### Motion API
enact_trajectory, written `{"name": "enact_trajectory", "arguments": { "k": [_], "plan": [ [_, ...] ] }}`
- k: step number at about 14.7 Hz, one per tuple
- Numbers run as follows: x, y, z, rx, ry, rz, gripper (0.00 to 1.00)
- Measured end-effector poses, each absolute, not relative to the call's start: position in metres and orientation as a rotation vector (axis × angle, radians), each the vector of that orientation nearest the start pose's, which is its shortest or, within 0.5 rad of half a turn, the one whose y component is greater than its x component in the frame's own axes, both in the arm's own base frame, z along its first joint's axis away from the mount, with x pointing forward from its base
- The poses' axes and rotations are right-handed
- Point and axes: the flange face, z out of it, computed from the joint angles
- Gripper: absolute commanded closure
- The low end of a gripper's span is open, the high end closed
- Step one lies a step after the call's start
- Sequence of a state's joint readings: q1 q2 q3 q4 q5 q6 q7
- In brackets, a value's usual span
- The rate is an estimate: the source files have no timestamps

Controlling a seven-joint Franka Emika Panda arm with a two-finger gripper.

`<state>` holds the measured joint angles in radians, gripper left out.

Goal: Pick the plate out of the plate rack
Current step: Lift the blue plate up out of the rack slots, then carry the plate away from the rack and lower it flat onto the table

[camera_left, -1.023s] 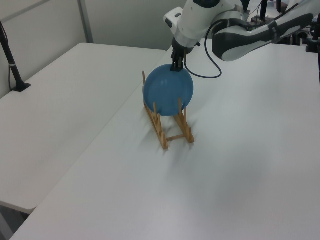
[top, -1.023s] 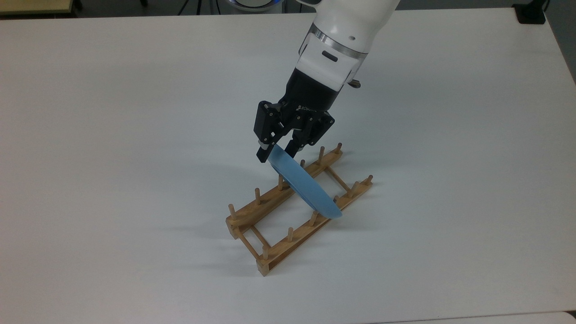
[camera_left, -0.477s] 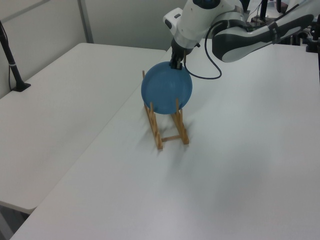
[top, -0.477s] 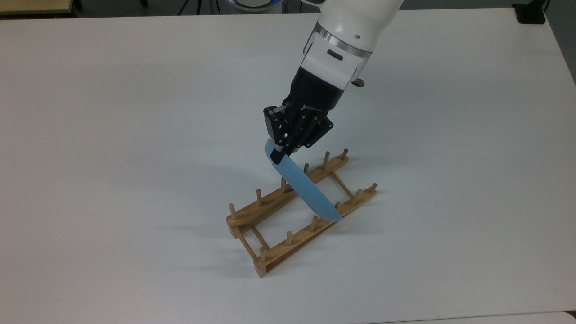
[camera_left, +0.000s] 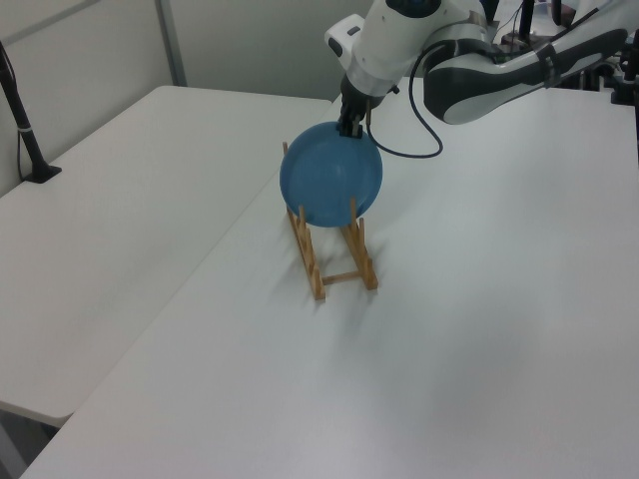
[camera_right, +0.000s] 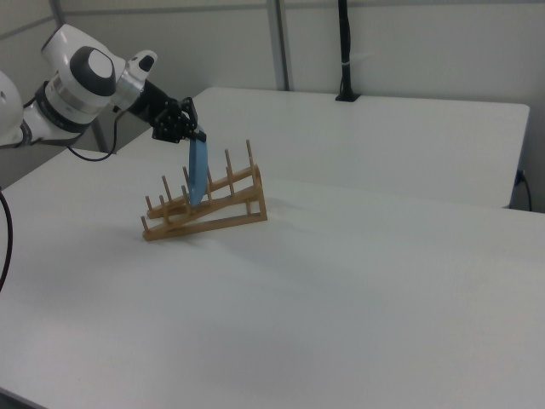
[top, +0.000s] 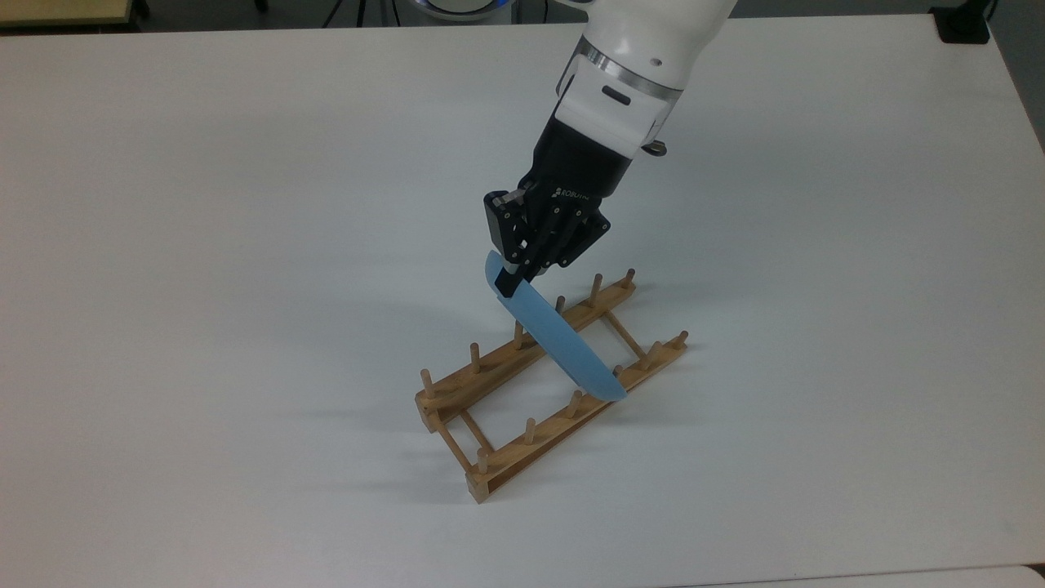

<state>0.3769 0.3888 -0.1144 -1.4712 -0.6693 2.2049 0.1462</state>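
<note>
One plate (top: 559, 339) on edge, gripper (top: 512, 282) pinching rim; rack (top: 522, 416) tilted

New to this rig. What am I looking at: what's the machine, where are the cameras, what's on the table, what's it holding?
It is a single white robot arm with a black two-finger tool at its end. Three fixed cameras watch it: the top view looks down on the table, the left and right views look from opposite sides. On the table stands a wooden plate rack with upright pegs. A light-blue plate stands on edge in it, and the tool is shut on the plate's upper rim. In the right view, one end of the rack sits higher than the other.
</note>
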Motion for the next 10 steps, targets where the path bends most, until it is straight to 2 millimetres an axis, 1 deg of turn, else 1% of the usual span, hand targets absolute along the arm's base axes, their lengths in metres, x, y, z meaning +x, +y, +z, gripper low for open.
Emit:
{"name": "enact_trajectory", "arguments": {
  "k": [4,7,10],
  "plan": [
    [0.684,0.177,0.524,2.441,0.547,0.641,1.00],
    [0.684,0.174,0.552,2.431,0.521,0.702,1.00],
    [0.683,0.159,0.586,2.426,0.447,0.772,1.00]
  ]
}}
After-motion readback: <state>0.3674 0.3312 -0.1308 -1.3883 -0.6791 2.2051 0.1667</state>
